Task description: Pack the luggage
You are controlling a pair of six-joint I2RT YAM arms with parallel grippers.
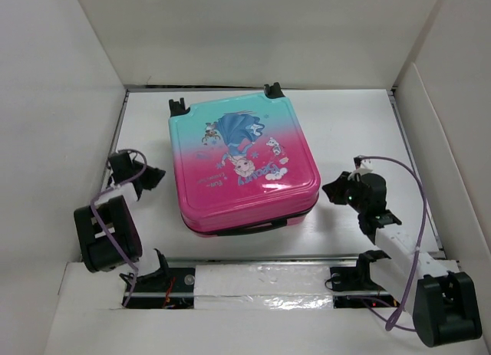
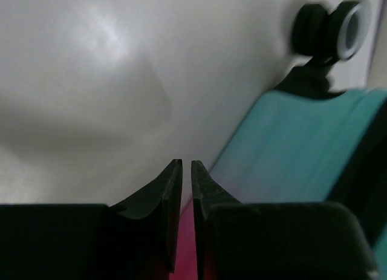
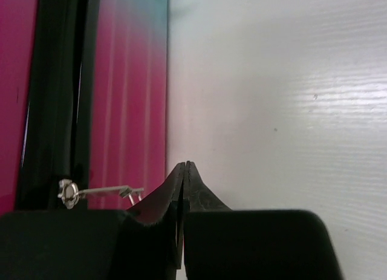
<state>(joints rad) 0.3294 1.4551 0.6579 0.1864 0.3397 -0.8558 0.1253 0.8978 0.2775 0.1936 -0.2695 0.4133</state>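
The luggage (image 1: 242, 163) lies flat and closed in the middle of the white table, princess print up, teal end and wheels at the far side. My left gripper (image 1: 157, 176) is just left of its left edge, shut and empty. In the left wrist view its fingertips (image 2: 186, 165) are almost together beside the teal shell (image 2: 290, 147), with a wheel (image 2: 332, 23) beyond. My right gripper (image 1: 331, 190) is just right of the case's near right corner, shut and empty. In the right wrist view its tips (image 3: 186, 165) meet beside the pink shell (image 3: 127, 98), near a metal zipper pull (image 3: 97, 191).
White walls enclose the table (image 1: 353, 125) at the back and both sides. A rail with white tape (image 1: 261, 278) runs along the near edge between the arm bases. Purple cables loop beside each arm.
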